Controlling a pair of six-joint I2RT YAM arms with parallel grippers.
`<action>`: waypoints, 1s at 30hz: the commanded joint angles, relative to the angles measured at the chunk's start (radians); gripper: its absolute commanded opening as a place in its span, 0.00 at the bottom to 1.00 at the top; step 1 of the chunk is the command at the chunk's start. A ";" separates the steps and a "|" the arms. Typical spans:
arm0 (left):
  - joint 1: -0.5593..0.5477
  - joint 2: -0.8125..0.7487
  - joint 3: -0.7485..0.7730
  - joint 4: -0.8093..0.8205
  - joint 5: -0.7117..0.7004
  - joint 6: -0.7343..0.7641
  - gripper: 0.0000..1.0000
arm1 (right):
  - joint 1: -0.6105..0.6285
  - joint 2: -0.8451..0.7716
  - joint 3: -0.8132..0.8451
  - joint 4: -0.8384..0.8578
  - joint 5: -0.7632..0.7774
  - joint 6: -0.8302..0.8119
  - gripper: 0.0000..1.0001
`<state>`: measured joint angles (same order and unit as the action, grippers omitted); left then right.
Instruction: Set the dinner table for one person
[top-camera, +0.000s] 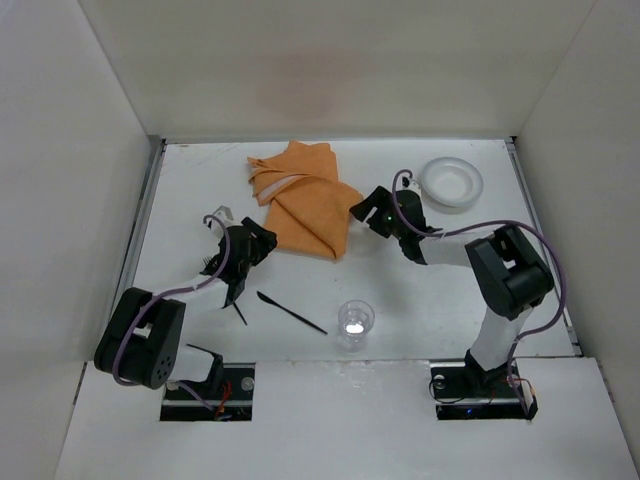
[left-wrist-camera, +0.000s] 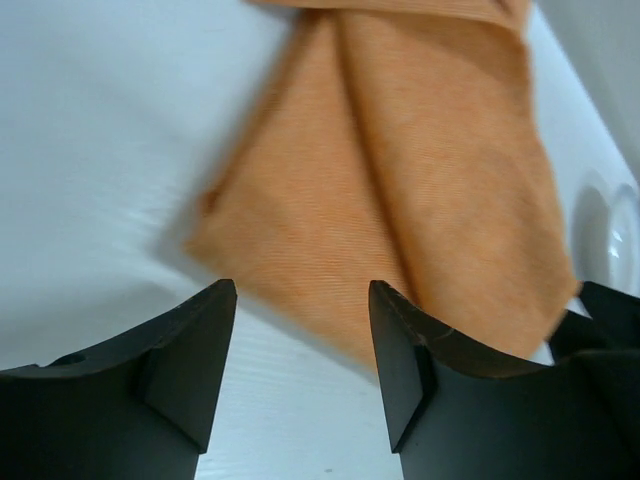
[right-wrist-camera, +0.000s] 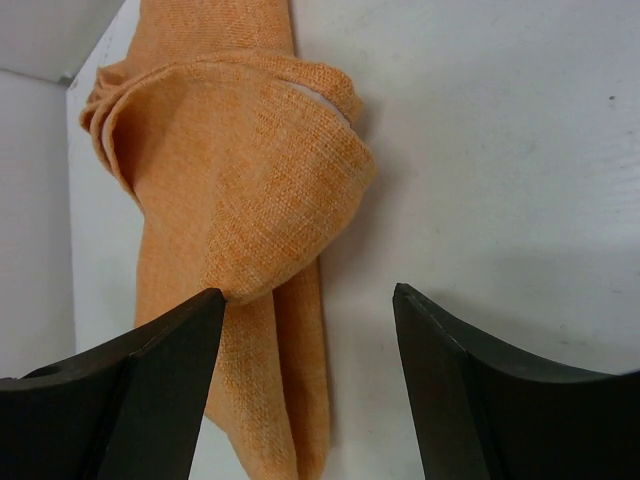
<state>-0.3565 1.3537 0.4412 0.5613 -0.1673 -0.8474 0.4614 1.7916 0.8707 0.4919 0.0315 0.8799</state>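
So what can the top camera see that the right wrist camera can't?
Only the top view shows the clear cup, the white dish, the thin black utensil and the left gripper. Only the right wrist view shows the cloth's weave and its stacked folds up close. Both show the orange cloth, the white table and the right gripper, open with nothing between its fingers.

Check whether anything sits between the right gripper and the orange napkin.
Nothing visible does. In the right wrist view the right gripper has its jaws open, and the napkin has its folded corner directly ahead of them, with only bare white table beside it.
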 joint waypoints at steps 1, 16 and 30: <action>0.046 -0.051 -0.048 -0.009 0.009 -0.028 0.55 | 0.007 0.029 0.060 0.079 -0.021 0.067 0.75; 0.083 0.174 -0.019 0.117 0.066 -0.097 0.56 | -0.008 0.058 0.063 0.119 -0.010 0.131 0.75; 0.035 0.277 0.025 0.121 0.015 -0.166 0.48 | -0.002 0.201 0.212 0.030 -0.050 0.281 0.74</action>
<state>-0.3027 1.5879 0.4541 0.7444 -0.1421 -0.9928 0.4583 1.9667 1.0264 0.5121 -0.0021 1.1027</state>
